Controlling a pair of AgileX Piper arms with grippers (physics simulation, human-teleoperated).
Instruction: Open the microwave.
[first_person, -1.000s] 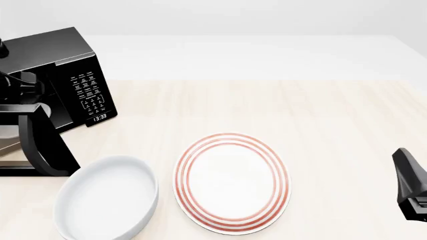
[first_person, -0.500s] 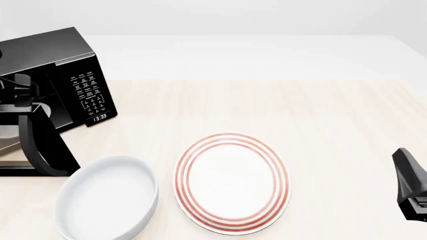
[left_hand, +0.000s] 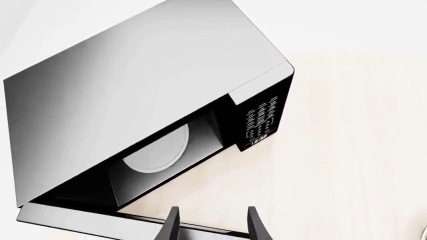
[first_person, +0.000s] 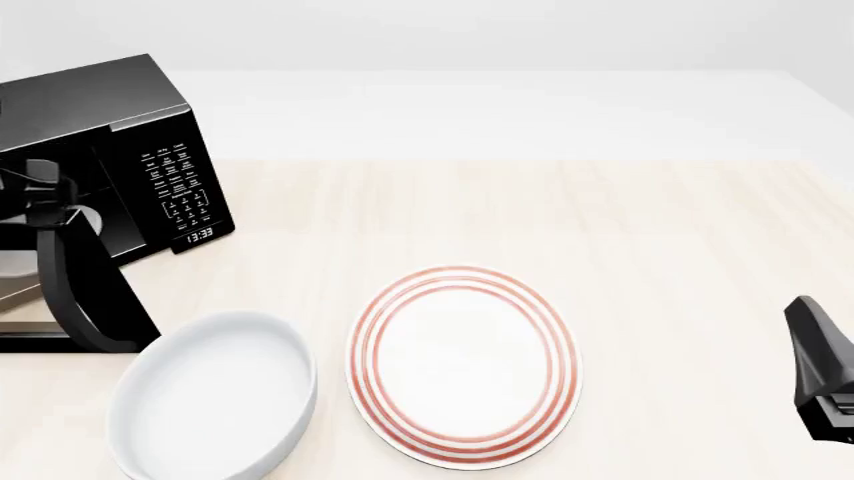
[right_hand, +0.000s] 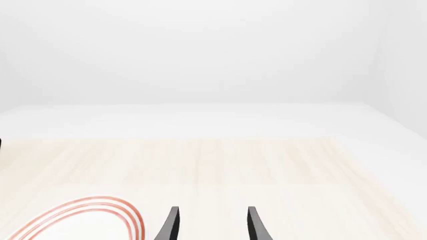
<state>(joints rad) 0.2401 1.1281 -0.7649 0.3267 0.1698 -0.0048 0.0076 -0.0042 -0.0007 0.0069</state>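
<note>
The black microwave (first_person: 120, 110) stands at the table's far left with its keypad (first_person: 180, 185) facing right. Its door (first_person: 94, 295) is swung open toward the near side. The left wrist view shows the open cavity with the white turntable (left_hand: 157, 150) and the door's edge (left_hand: 80, 217) below it. My left gripper (left_hand: 212, 226) is open, with its fingers on either side of that edge. In the front view it (first_person: 54, 205) sits at the door's top. My right gripper (right_hand: 212, 226) is open and empty, low at the right edge of the front view (first_person: 807, 330).
A white bowl (first_person: 214, 395) sits just in front of the open door. A white plate with red rings (first_person: 465, 365) lies at the middle near side and also shows in the right wrist view (right_hand: 87, 220). Bare wooden table (first_person: 641, 230) stretches to the right.
My left arm has drawn back toward the left edge and slightly down, so less of it shows. The door, the dishes and the right arm have not moved.
</note>
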